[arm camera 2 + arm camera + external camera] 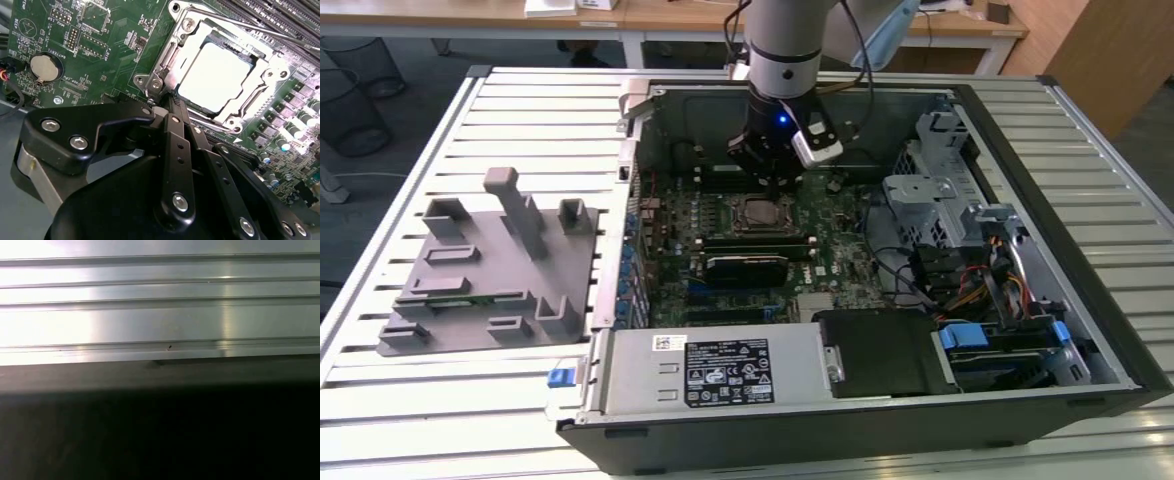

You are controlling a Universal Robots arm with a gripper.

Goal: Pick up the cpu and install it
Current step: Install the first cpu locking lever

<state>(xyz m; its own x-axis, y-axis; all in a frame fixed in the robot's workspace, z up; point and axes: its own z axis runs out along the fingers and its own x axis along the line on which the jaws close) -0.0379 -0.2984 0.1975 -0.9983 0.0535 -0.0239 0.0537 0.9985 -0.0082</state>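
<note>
The cpu (pixel 217 75), a silvery square plate, lies flat inside the open socket frame (pixel 167 65) on the green motherboard (pixel 105 60). In the exterior view the cpu (pixel 758 212) sits mid-board in the open computer case (pixel 1014 190). My gripper (pixel 770 182) hangs from the arm just behind the socket, low over the board. In the second wrist view the gripper (pixel 173 100) is shut with nothing between its black fingers (pixel 177 145), and its tip is at the socket frame's corner, beside the cpu, not on it.
Grey plastic fixture blocks (pixel 487 265) stand on the ribbed metal table (pixel 414 400) at the exterior view's left. A power supply (pixel 707 370), drive cage (pixel 961 200) and cables (pixel 974 270) crowd the case. The first wrist view faces ribbed metal (pixel 160 315).
</note>
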